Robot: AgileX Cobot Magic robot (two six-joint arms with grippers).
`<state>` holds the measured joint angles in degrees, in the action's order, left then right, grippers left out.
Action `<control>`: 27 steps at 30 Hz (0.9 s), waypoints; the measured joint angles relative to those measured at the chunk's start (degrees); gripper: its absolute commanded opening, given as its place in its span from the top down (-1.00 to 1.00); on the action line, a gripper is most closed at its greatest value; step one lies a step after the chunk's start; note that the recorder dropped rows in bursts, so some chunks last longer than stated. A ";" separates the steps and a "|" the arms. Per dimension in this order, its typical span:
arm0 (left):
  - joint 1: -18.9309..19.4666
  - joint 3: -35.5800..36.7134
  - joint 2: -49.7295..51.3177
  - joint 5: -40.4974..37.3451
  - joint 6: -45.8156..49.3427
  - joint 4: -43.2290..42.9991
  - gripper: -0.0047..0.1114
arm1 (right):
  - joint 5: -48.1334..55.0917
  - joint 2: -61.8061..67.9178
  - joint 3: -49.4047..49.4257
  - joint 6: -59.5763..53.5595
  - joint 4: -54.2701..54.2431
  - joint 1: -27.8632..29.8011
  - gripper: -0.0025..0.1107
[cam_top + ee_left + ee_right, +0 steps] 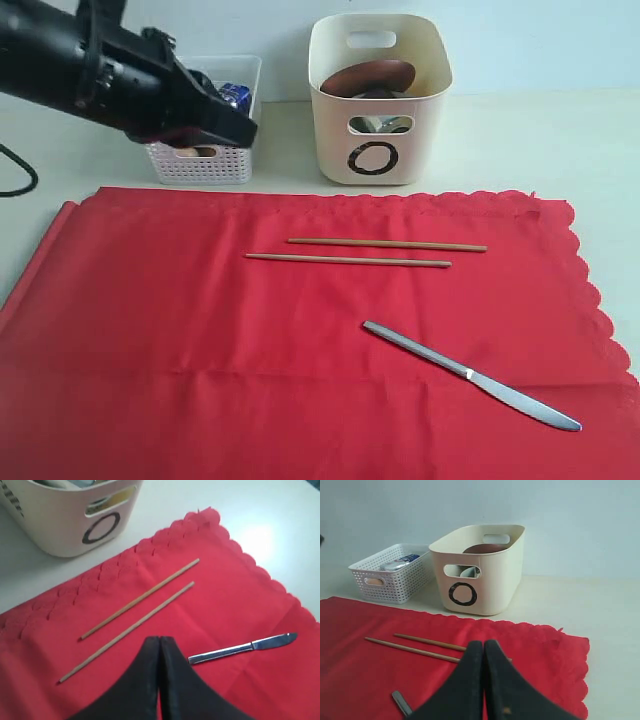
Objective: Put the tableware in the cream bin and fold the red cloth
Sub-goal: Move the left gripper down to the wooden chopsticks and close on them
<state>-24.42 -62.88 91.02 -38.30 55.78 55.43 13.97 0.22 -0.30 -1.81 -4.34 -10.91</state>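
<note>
The red cloth (200, 340) lies spread flat on the table. On it rest two wooden chopsticks (385, 244) (348, 260), side by side, and a silver knife (470, 375) nearer the front right. Behind the cloth stands the cream bin (335, 130), with a brown plate (365, 77) inside and something shiny visible through its handle hole. My left gripper (246, 128) hangs shut and empty above the white basket, left of the bin. The left wrist view looks out over the cloth and the knife (242, 648). My right gripper (484, 644) is shut and empty over the cloth by the chopsticks (427, 641).
A white lattice basket (205, 165) with a blue-white carton (235, 95) stands left of the cream bin. Bare pale table surrounds the cloth at the back and right. The right arm does not show in the exterior view.
</note>
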 measured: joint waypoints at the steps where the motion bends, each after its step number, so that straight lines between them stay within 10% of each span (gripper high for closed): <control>1: -0.75 0.08 1.52 0.28 1.11 0.00 0.91 | 0.00 0.00 0.00 0.00 0.00 0.00 0.96; 8: -8.41 0.08 11.31 7.63 10.73 0.10 0.80 | 0.00 0.00 0.00 0.00 0.00 0.00 0.96; 17: -15.40 -3.43 21.56 15.63 18.53 0.21 -0.08 | 0.00 0.00 0.00 0.00 0.00 0.00 0.96; 27: -15.90 -12.99 30.47 16.55 18.77 0.21 -0.15 | 0.00 0.00 0.00 0.00 0.00 0.00 0.96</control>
<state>-40.32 -75.88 121.49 -21.76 74.55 55.65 13.97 0.22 -0.30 -1.81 -4.34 -10.91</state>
